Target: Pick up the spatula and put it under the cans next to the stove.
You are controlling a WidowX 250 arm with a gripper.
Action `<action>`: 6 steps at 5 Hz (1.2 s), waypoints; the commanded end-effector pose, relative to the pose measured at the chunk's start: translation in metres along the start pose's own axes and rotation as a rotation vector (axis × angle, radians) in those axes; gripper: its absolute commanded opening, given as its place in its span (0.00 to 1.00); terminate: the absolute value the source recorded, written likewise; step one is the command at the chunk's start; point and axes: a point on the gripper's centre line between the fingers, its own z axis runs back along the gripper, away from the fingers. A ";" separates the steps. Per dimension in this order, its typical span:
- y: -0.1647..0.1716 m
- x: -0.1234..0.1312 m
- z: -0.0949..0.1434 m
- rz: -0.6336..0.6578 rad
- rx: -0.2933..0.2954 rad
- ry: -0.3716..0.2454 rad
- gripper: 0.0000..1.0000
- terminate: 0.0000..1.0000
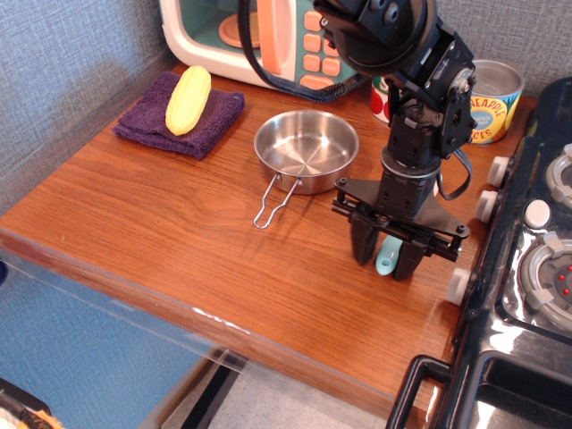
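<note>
My gripper (388,257) points down at the table's right part, in front of the cans and just left of the black stove (536,268). The spatula's light blue handle (388,261) shows between the fingertips, down at the tabletop. Its white head is hidden behind the gripper. The fingers stand slightly apart on either side of the handle. The pineapple can (490,94) stands at the back right. The red tomato can (380,100) is mostly hidden behind my arm.
A steel pan (307,150) with a wire handle (271,201) sits left of the gripper. A purple cloth (147,125) with a yellow toy (189,98) lies at the back left. A toy microwave (268,36) stands at the back. White stove knobs (487,206) are close on the right.
</note>
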 end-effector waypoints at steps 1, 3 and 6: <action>0.028 0.002 0.096 -0.066 -0.049 -0.156 1.00 0.00; 0.081 -0.026 0.124 -0.002 -0.051 -0.147 1.00 0.00; 0.100 -0.027 0.101 0.094 -0.006 -0.076 1.00 0.00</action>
